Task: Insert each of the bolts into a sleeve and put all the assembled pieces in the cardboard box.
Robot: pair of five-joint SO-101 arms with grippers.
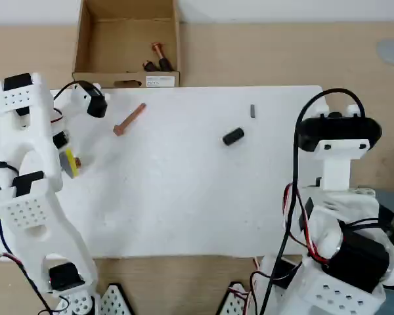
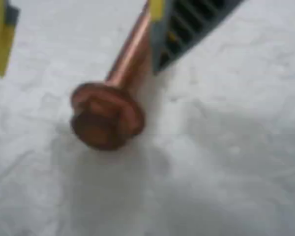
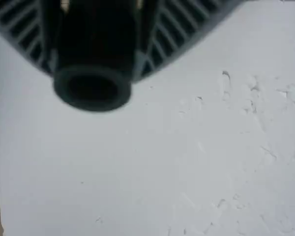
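Item, nearest: right gripper [image 3: 94, 46], fingers clamped on either side of a black held sleeve [image 3: 93, 87], its open mouth clear of the white mat [image 3: 196, 162] below. Item: left gripper [image 2: 79, 32], jaws standing apart, the yellow-tipped finger [image 2: 0, 34] well clear of the near bolt [image 2: 108, 115]. This copper bolt's shank lies along the other finger, head towards the mat, not clamped; whether it rests on the mat cannot be told. Item, mid-mat: loose sleeve [image 1: 233, 136], lying on its side. Item, further left: loose bolt [image 1: 129, 120], also lying flat. Item: small grey piece [image 1: 253, 111], purpose unclear. Item, farthest: cardboard box [image 1: 111, 80], holding assembled pieces [image 1: 159, 59] against its right wall. Step judged in hand: pairing the near bolt with the held sleeve. Next move judged to call for the left jaws closing on the shank, then aligning shank and sleeve mouth on one axis before pushing home; one further pair awaits.
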